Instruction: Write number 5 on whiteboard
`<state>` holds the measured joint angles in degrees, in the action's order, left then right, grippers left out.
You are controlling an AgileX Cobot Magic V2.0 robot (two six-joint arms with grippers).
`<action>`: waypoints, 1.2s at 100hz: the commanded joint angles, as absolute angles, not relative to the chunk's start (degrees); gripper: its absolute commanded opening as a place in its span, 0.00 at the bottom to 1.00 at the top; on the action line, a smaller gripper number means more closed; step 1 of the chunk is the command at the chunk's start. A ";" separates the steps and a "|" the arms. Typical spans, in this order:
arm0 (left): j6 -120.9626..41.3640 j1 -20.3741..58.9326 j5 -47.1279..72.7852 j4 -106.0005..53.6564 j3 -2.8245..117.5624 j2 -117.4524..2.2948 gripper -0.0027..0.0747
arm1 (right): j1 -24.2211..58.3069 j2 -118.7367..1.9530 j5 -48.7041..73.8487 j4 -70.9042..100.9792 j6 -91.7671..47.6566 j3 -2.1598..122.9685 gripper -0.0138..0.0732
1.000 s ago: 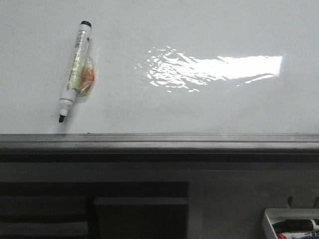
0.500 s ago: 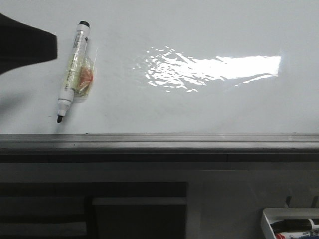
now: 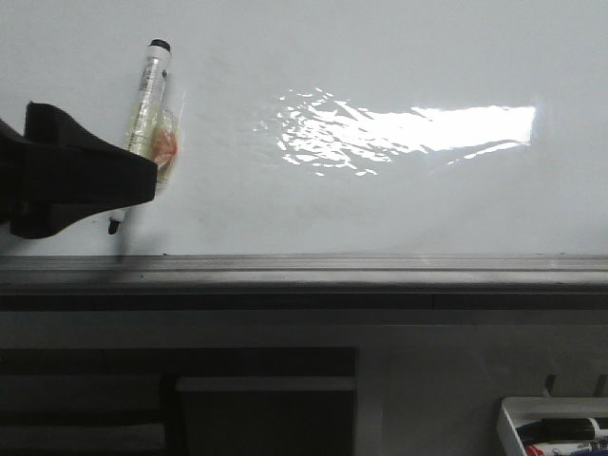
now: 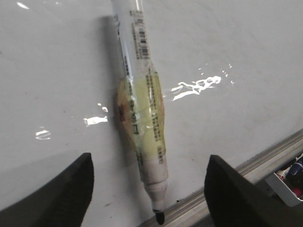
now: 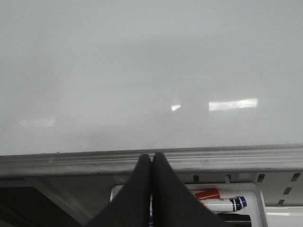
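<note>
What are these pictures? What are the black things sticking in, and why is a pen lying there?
It is a robot with two arms, and each arm ends in black jaws that pinch things. One picture looks forward over a big shiny whiteboard. The other two come from small cameras on the robot's wrists.

The pen is a marker with its cap off and a patch of tape round its middle. It lies on the board, and nothing is written there yet. The left gripper has its jaws wide open, one on each side of the marker, not touching it. The right gripper is shut and holds nothing. Below the board's grey rim sits a white tray with spare markers.
</note>
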<state>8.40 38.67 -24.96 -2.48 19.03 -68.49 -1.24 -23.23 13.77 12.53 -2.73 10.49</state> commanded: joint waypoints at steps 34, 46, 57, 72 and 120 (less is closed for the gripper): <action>9.29 39.19 -30.51 -3.00 21.51 -72.71 0.37 | -1.12 -23.94 11.22 15.30 -2.97 12.61 0.09; 9.29 39.19 -30.51 -3.00 21.51 -72.71 0.10 | -0.66 -23.94 11.44 15.30 -2.97 12.61 0.09; 9.29 39.19 -30.51 -2.40 21.51 -72.71 0.01 | 3.62 -23.94 11.92 15.30 -3.22 12.85 0.09; 9.29 39.19 -30.56 5.79 21.62 -72.51 0.01 | 13.20 -26.18 16.54 15.30 -4.00 16.25 0.09; 9.29 39.19 -40.68 43.01 21.62 -67.27 0.01 | 40.71 -46.60 22.12 15.30 -7.01 38.52 0.44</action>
<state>8.76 39.00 -36.01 41.16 20.17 -68.48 37.61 -43.40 25.33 14.76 -5.95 33.35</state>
